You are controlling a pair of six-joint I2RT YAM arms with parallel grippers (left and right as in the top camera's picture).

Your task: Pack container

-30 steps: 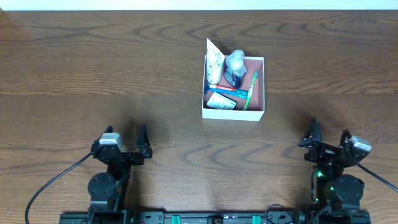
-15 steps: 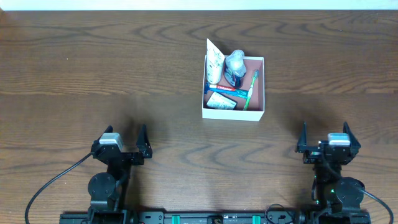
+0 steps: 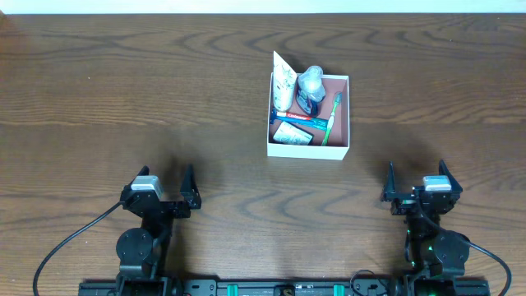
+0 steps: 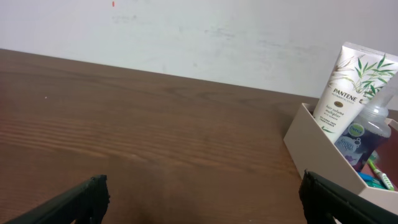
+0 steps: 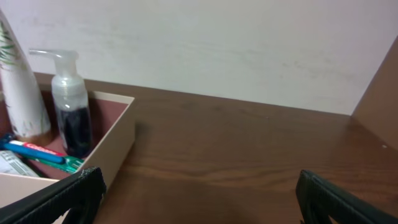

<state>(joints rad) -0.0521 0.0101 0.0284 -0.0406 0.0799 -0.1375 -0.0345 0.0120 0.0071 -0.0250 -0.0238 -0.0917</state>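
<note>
Left pincer [image 3: 167,173], right pincer [image 3: 417,168] agape, away from container [image 3: 308,150]

left arm: folded low, lower left of overhead frame | left gripper [image 3: 166,174]: points to frame top, jaws spread wide, empty | right arm: folded low, lower right | right gripper [image 3: 417,171]: points to frame top, jaws spread wide, empty

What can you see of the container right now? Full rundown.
The container is a square, shallow, open-topped box, cardboard by its look, white outside and dusty pink-brown inside. It sits flat on the wooden table, past the middle, slightly right of centre. Inside, a white tube stands in the far left corner, a pump bottle beside it, a green toothbrush along the right. Only the table and its contents touch it.
</note>
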